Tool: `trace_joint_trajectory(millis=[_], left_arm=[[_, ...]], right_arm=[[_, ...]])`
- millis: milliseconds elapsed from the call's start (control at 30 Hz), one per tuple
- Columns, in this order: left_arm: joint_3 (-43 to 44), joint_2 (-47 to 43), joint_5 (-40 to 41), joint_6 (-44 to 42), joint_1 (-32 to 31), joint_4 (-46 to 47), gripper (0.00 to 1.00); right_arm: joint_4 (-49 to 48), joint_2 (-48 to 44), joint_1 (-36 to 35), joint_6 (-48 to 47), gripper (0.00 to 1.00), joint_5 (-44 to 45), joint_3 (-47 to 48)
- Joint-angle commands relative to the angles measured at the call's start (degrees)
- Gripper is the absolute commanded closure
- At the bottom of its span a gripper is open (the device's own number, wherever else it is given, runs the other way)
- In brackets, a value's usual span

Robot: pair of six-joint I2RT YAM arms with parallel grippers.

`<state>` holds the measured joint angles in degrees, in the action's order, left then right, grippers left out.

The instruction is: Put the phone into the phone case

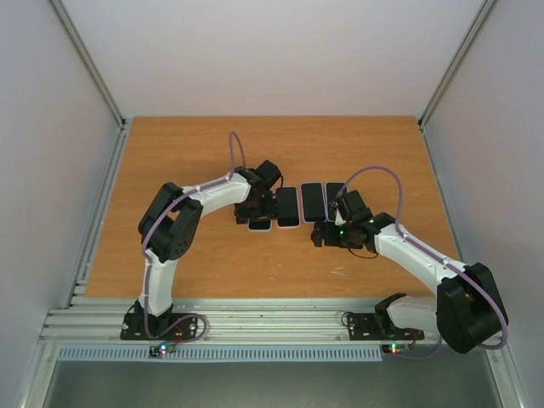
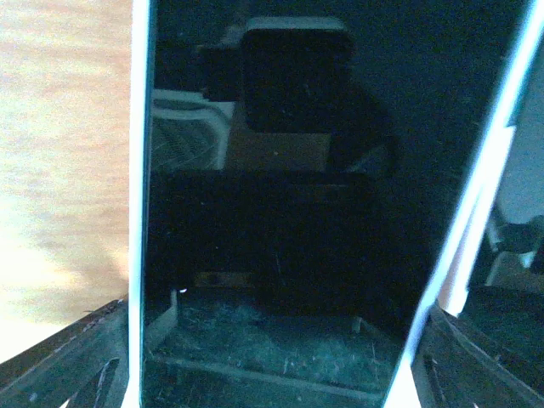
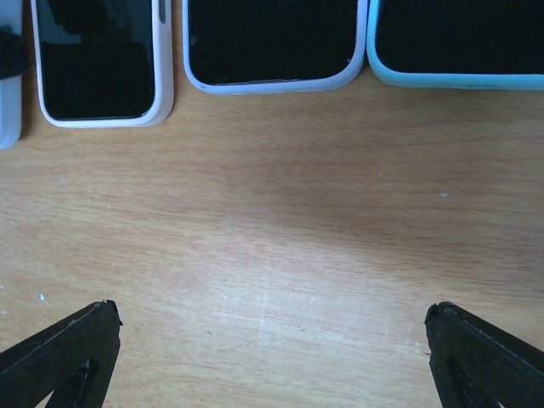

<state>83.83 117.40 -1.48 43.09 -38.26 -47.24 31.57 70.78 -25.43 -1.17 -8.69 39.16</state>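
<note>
Phone (image 2: 272, 212) could skew in its case (image 2: 138, 212) if our spread left gripper (image 2: 272, 306) nudges it (right gripper (image 3: 272, 306) hangs open, empty).

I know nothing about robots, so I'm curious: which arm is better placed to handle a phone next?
Probably the left. The left hand, open, straddles the leftmost phone. The right hand hangs open over bare table, short of any phone.
</note>
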Motion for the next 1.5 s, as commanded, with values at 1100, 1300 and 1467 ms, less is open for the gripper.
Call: trace_joint_trajectory(millis=[1100,1300,1467], left_arm=[[-29.08,-75.44,27.31,-8.42,7.33,-2.22,0.01],[-33.65,-86.74,32.08,-13.01,7.37,2.4,0.01],[-35.03,-87.88,32.19,-13.7,7.32,3.57,0.01]], right_arm=[[14.25,-33.33,1.06,1.07,0.01,30.29,9.15],[12.99,-35.57,1.13,1.08,0.02,32.32,8.57],[12.54,-36.19,1.08,1.08,0.02,33.11,8.3]])
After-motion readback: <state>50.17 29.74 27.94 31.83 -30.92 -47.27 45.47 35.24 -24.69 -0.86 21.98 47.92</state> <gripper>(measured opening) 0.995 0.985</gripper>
